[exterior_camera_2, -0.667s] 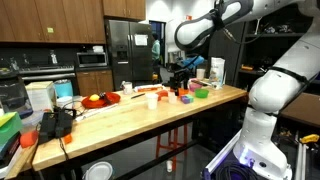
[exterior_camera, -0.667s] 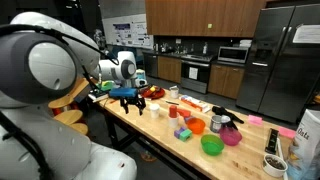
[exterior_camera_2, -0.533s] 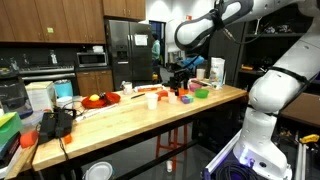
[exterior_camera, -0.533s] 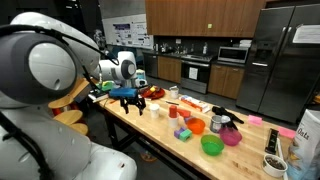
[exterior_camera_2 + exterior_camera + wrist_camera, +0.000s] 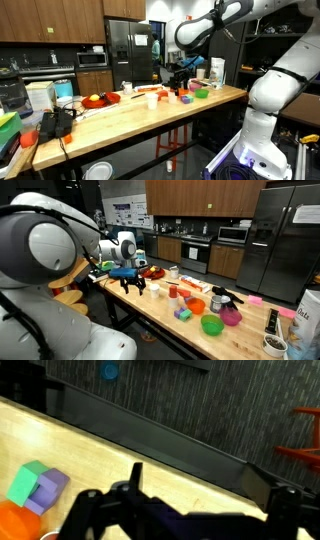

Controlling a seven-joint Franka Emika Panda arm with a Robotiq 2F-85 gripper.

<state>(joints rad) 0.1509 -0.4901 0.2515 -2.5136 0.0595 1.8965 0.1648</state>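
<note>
Near bench point(image 5: 110, 445) edge, pincer point(image 5: 210, 485) hangs wide, empty. I judge green block point(image 5: 28, 482), just beside purple block point(image 5: 50, 492), light, rigid; take flat opposite faces.

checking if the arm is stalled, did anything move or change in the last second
Nothing visibly changed. The gripper hangs open and empty over the wooden table exactly as before. The green bowl and the green and purple blocks lie where they were.
</note>
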